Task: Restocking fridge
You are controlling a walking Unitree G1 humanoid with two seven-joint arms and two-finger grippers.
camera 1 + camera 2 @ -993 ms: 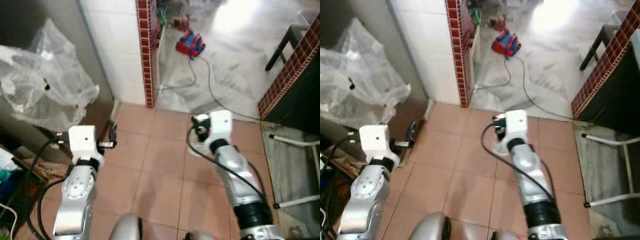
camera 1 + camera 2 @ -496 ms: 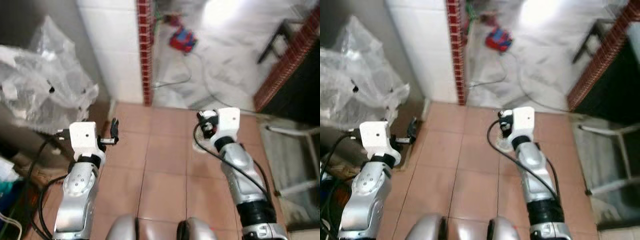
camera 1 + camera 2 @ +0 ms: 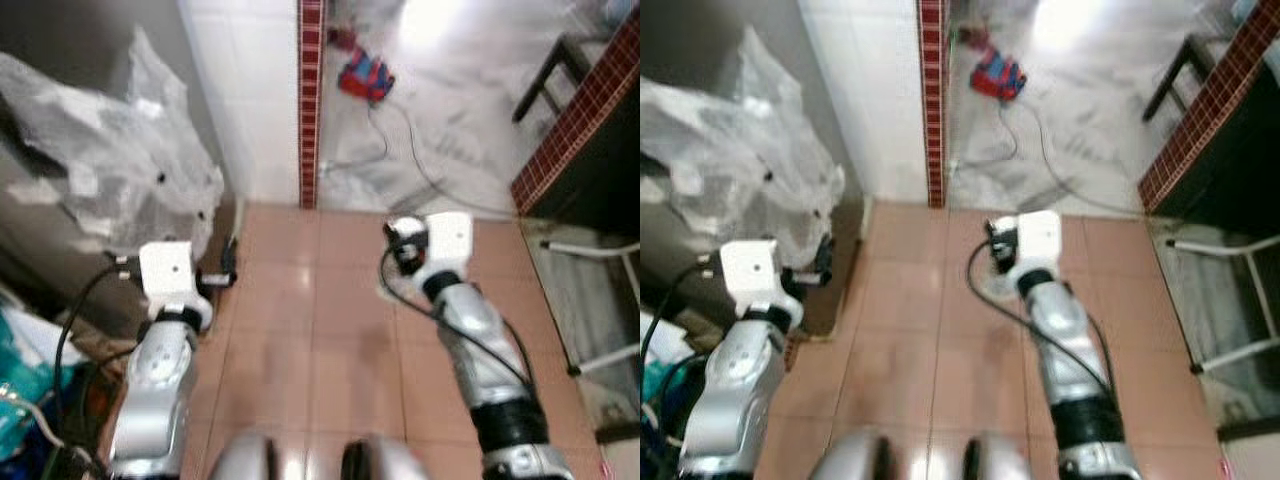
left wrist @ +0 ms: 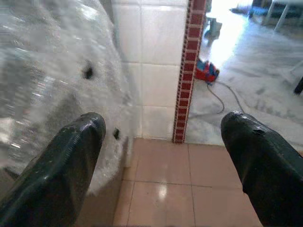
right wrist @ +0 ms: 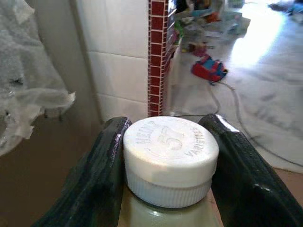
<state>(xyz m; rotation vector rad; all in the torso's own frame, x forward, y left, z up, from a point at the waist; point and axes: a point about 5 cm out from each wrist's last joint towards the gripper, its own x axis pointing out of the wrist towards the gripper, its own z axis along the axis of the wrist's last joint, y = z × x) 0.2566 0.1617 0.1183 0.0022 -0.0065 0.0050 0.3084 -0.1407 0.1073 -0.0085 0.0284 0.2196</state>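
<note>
My right gripper [image 5: 165,156] is shut on a bottle with a white ribbed cap [image 5: 170,158] that reads "Heinz 57 Varieties"; the pale bottle body below the cap is mostly hidden. In the left eye view that gripper [image 3: 403,247] is held out over the tiled floor at mid right. My left gripper [image 4: 165,156] stands open with nothing between its black fingers [image 4: 71,156]. It [image 3: 228,268] points toward crumpled clear plastic sheeting [image 3: 120,170] at the left.
A white tiled wall with a red brick-pattern edge strip [image 3: 310,100] stands ahead. Beyond it lies a pale floor with a red and blue object [image 3: 365,78] and a cable [image 3: 420,160]. A dark counter with red tiles [image 3: 590,140] is at the right, and cables and clutter [image 3: 40,400] at the lower left.
The whole picture has shifted, so the camera moved. Both arms keep about the same pose and the right gripper still holds the bottle.
</note>
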